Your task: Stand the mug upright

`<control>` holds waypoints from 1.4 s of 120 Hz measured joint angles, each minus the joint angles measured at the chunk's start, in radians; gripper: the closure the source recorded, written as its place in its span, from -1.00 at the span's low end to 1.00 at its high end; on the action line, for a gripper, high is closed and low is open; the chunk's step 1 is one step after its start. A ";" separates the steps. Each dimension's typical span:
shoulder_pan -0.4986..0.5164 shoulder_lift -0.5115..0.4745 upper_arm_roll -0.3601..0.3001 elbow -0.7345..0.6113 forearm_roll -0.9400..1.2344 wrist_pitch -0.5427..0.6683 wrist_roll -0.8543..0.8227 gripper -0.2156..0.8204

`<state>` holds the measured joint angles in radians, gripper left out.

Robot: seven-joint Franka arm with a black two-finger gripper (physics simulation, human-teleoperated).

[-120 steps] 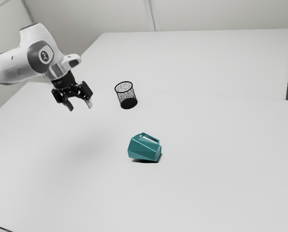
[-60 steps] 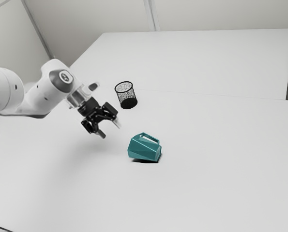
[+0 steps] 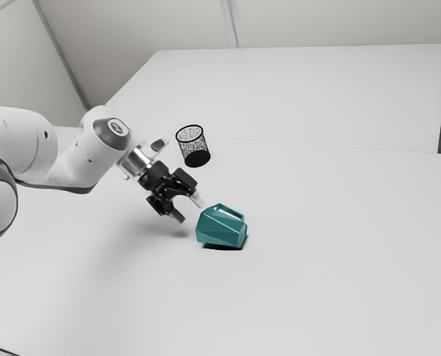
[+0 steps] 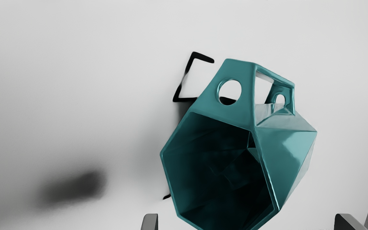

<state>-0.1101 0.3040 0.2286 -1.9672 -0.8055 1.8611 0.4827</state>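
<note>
Plainly, the mug [image 3: 221, 227] lies on its side on the counter [image 3: 316, 297], its open mouth facing my hand [image 3: 188, 208] and its handle [image 4: 241, 92] uppermost. My two fingers stand wide apart with nothing pinched between them, just short of the rim. The black mesh basket [image 3: 194, 147] is well apart from both.

I judge the mug stiff and hollow, so likely fairly light, though its weight I can't see. Its glossy, flat-sided walls may be slippery, and if it is ceramic, the thin rim could chip under a hard knock. I would favour opposite outer walls close behind the mouth, pads laid flat on facets rather than on a ridge, where the mug could twist or squirt away. The handle offers a narrower hold, but the body might swing beneath it. Either way, I'd squeeze firmly but without haste, then tip the mouth upward and let the base meet the counter softly.
</note>
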 joint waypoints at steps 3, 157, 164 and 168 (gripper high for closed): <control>-0.003 0.006 0.000 0.007 -0.004 -0.001 0.009 -0.58; -0.078 0.028 -0.002 0.062 -0.117 0.012 0.150 0.88; -0.080 0.027 -0.002 0.062 -0.118 0.017 0.149 0.89; -0.085 0.027 -0.002 0.062 -0.118 0.020 0.148 0.90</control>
<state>-0.1947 0.3309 0.2270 -1.9056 -0.9232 1.8811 0.6302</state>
